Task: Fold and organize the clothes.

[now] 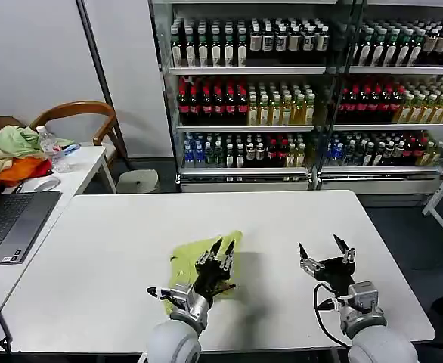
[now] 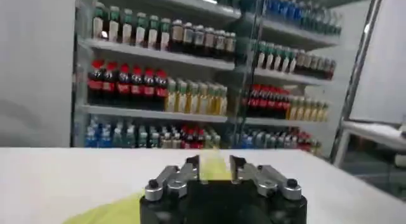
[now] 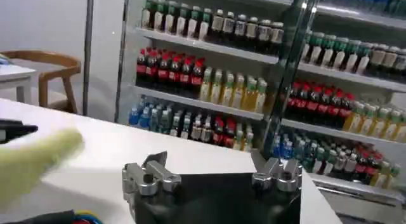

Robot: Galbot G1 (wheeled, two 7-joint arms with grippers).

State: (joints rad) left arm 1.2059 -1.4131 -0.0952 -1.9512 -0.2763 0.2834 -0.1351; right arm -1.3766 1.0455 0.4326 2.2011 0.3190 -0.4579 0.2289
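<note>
**Shirt folded mid-table, left gripper on it**

Shelves (image 1: 297, 83): stocked bottle racks behind the table, well apart from the work. Backdrop only.

Table (image 1: 116, 242): white and broad. Carries the shirt near its middle, toward the robot's edge.

Side desk (image 1: 85, 170): off the table's left end, with a laptop (image 1: 10, 223) and a heap (image 1: 13, 155) of pale green, beige and orange garments. Not the task's piece; untouched.

Shirt (image 1: 187, 261): lime yellow-green, lying on the table as a compact, folded patch, mostly smooth. Sleeves and hem cannot be told apart in the folded patch. Judged: folding well along, the shirt nearly a neat rectangle.

Left gripper (image 1: 221, 248): over the shirt's right part, jaws only slightly parted. In the left wrist view, yellow cloth (image 2: 212, 165) shows in the narrow gap between them (image 2: 212, 170), so it looks to be pinching a fold of shirt.

Right gripper (image 1: 326, 253): above the table to the shirt's right, near but apart, jaws spread wide and holding nothing (image 3: 212, 171). Likely waiting to take a second corner, since one grip alone would only drag the cloth.
</note>
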